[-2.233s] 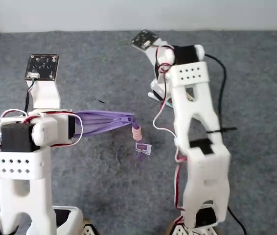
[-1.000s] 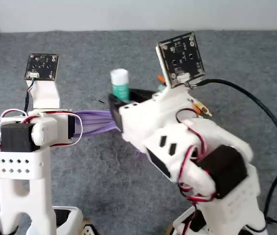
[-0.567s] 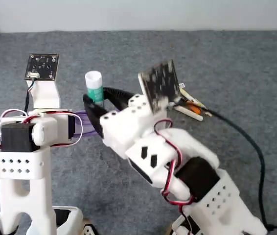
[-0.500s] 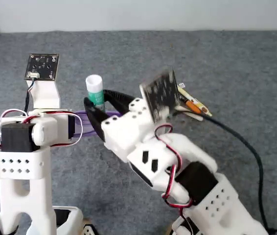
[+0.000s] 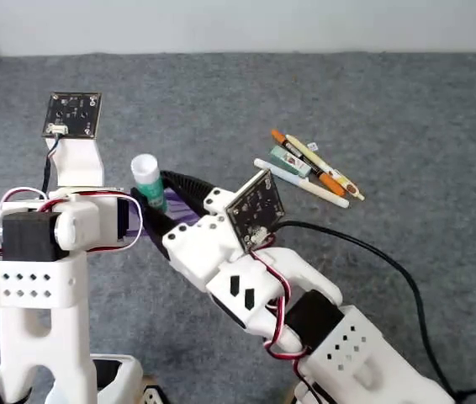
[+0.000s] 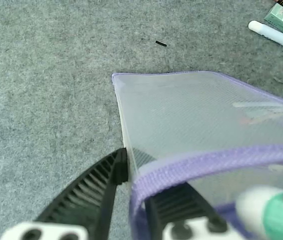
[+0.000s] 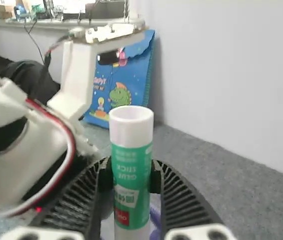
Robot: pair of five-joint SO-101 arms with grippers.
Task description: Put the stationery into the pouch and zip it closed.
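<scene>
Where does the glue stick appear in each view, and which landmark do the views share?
High view: glue stick upright in the right gripper, left of centre.
Left wrist view: its white-and-green end beside the purple rim of the pouch.
Right wrist view: upright, clamped between the gripper's fingers.
Shared landmark: the purple pouch.

In the high view the pouch (image 5: pixel 184 210) shows as a sliver of purple between the two arms. The rest lies under the right arm (image 5: pixel 246 278), and its zip cannot be made out. The glue stick (image 5: pixel 147 178) loses its lower end there behind the black fingers of the right pincer (image 5: pixel 149 190); in the right wrist view the picture's edge cuts off its foot. In the left wrist view the stick is a blur in one corner, the pouch runs off two edges, and the left pincer (image 6: pixel 131 185) clamping its rim is cut at the base. The pens (image 5: pixel 309 166) can be told apart by colour, and a dark speck (image 6: pixel 161 43) on the table (image 6: pixel 41 75) cannot be identified.
</scene>
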